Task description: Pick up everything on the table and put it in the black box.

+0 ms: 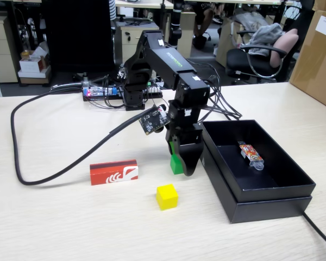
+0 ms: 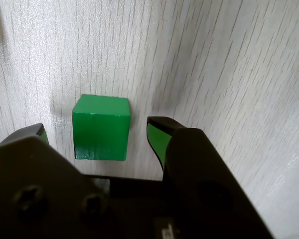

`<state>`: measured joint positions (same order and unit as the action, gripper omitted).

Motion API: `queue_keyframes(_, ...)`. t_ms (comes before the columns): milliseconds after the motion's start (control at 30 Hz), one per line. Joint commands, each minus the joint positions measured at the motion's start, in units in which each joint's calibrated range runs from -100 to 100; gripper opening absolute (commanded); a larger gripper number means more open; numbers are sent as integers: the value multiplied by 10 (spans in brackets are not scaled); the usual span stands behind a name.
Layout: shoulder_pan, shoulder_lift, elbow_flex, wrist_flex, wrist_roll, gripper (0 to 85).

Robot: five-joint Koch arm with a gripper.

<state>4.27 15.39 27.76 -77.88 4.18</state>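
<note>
A small green cube rests on the pale wood table, between the two fingers of my gripper. The jaws stand open, with a gap of table showing on each side of the cube. In the fixed view the gripper reaches down over the green cube, just left of the black box. The yellow cube lies in front of it. A red packet with a white swirl lies to the left.
A colourful wrapped item lies inside the black box. A thick black cable loops across the table's left side. A circuit board and wires sit behind the arm's base. A brown carton stands at the far right.
</note>
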Motion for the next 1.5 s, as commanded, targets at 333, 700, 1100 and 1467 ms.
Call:
queue_keyframes(333,-12,19,65,-5,6,140)
queue_keyframes(700,-15,-28,59,-19,4,138)
queue_keyframes(1100,-10,-480,-56,-70,-19,138)
queue_keyframes(1467,86,-624,-70,-85,15,138)
